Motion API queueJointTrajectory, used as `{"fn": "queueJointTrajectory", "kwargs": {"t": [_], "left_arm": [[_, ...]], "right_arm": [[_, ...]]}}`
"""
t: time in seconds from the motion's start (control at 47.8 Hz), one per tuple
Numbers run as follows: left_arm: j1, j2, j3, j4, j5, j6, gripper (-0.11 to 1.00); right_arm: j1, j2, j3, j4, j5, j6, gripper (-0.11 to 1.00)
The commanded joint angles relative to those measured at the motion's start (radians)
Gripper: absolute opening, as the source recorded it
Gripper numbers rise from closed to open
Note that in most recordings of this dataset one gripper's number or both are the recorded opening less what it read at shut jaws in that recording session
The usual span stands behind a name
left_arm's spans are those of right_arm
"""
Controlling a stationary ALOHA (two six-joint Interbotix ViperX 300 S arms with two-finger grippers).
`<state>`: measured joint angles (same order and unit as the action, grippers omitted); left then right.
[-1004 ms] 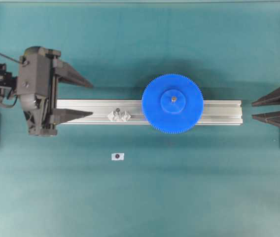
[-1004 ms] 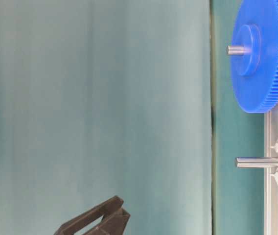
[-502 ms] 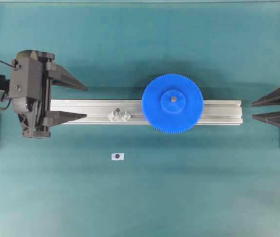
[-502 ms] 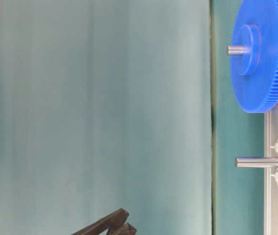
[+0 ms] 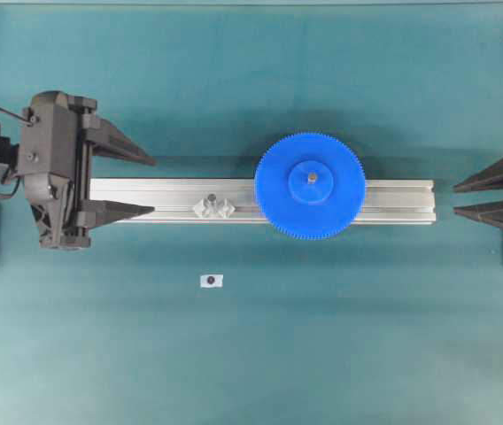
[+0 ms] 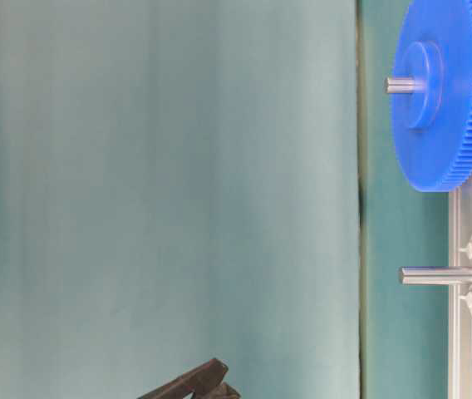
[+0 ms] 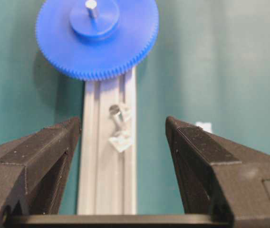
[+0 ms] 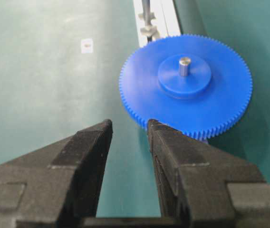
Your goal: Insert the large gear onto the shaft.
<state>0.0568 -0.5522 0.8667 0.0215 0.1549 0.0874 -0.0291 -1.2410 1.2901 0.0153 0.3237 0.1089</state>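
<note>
One large gear [image 5: 309,186] lies flat on the aluminium rail [image 5: 163,200], toward the rail's right half in the overhead view. It is a bright blue plastic disc with fine, even teeth round the whole rim and a raised round hub at the centre. A short grey metal pin [image 8: 184,66] stands up through the hub's centre hole; the disc overhangs the rail on both long sides.

The shaft [image 6: 440,275] stands upright on the same rail, left of the gear and apart from it, between two small clear square blocks [image 5: 214,208]. It is thin, grey and bare; nothing sits on it.

The left claw [image 5: 150,185] rests at the rail's left end with its jaws spread wide, one finger over the rail and the other beyond its far edge. It holds nothing. The wrist view looks along the rail between the two black fingers [image 7: 44,156].

The right claw [image 5: 457,198] sits beyond the rail's right end, clear of the gear. Its jaws stand narrowly parted with nothing between them.

A small white tag with a dark centre [image 5: 211,281] lies on the green tabletop [image 5: 367,336], near the rail's front side.
</note>
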Motion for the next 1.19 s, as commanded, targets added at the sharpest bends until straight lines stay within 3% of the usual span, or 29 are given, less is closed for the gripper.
{"fn": "queueJointTrajectory", "kwargs": {"t": [0.0, 1.172], "left_arm": [[-0.003, -0.003, -0.011, 0.005, -0.012, -0.012, 0.72], [-0.015, 0.031, 0.017, 0.002, -0.091, -0.02, 0.72]], "right_arm": [[-0.003, 0.008, -0.015, 0.002, -0.005, 0.009, 0.43], [-0.003, 0.008, 0.002, 0.002, -0.005, 0.009, 0.43]]}}
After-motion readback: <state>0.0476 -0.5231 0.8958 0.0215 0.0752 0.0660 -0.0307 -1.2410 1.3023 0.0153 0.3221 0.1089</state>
